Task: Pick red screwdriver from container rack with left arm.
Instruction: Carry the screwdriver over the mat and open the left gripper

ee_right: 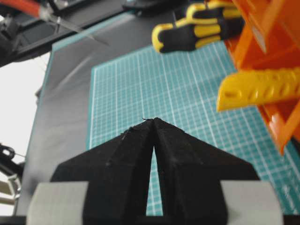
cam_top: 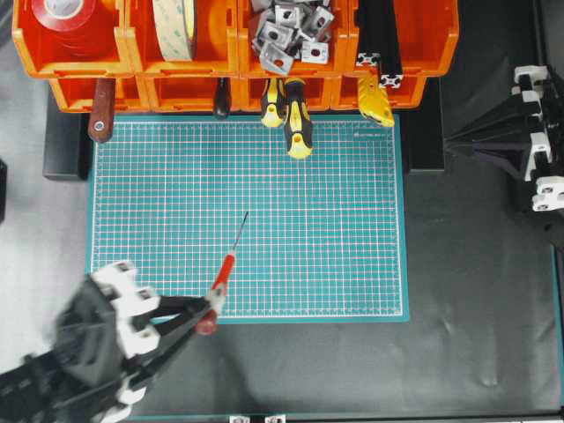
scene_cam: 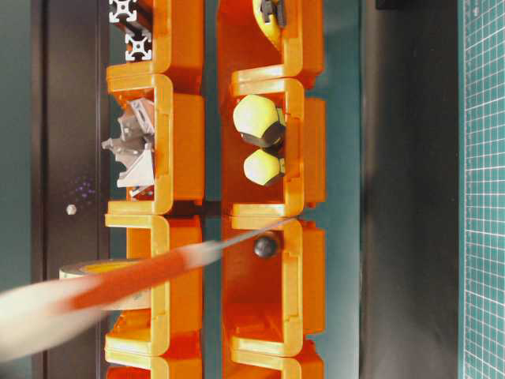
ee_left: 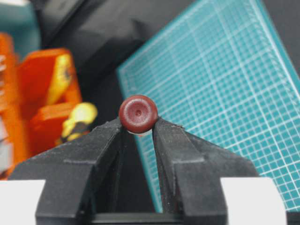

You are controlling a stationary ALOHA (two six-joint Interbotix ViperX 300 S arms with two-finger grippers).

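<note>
The red screwdriver [cam_top: 221, 276] is out of the container rack [cam_top: 141, 84] and held over the front edge of the green mat, a little left of the middle, its thin shaft pointing toward the rack. My left gripper [cam_top: 211, 304] is shut on its handle near the dark red end cap [ee_left: 138, 113], which sticks up between the black fingers [ee_left: 171, 140]. The screwdriver shows as a red blur in the table-level view [scene_cam: 142, 272] and at the top left of the right wrist view [ee_right: 28, 5]. My right gripper [cam_top: 451, 144] is shut and empty at the right, beside the rack [ee_right: 262, 28].
The green cutting mat [cam_top: 335, 220] lies in front of the rack. Two yellow-and-black screwdrivers [cam_top: 298, 119], a dark red-brown handle [cam_top: 101, 110], a yellow tool [cam_top: 376, 99], metal brackets [cam_top: 286, 31] and tape rolls [cam_top: 66, 18] sit in the bins.
</note>
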